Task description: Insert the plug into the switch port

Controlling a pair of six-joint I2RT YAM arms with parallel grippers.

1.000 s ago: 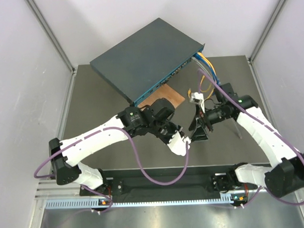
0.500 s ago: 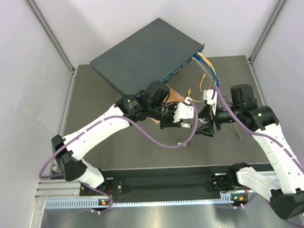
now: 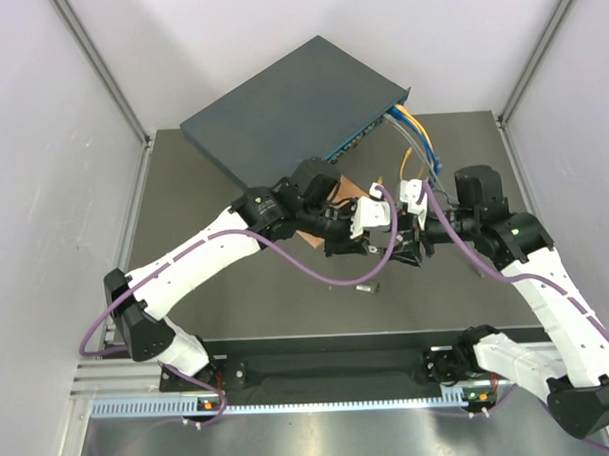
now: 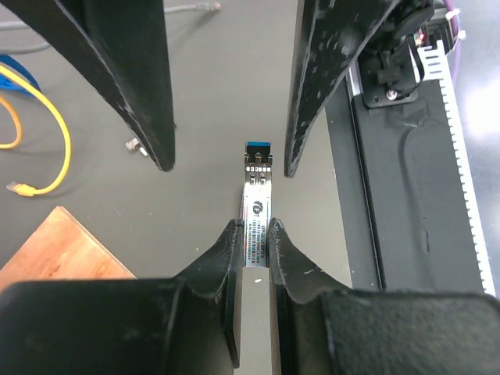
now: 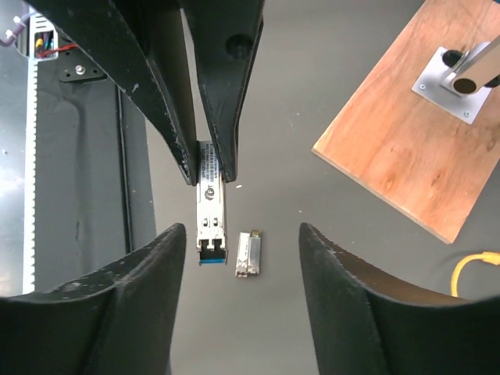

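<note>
One plug [image 5: 209,199] is clamped by the left gripper [image 4: 254,228]; the right gripper [image 5: 241,234], spread open astride its tip, should be centred and squared before being closed.

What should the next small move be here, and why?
Probably closing the right gripper on the plug. The left gripper is shut on one end of the plug, and the right gripper's open fingers flank its blue-tipped free end, which looks like a handover ready to complete. The plug is held well short of the switch, so insertion comes later.
</note>
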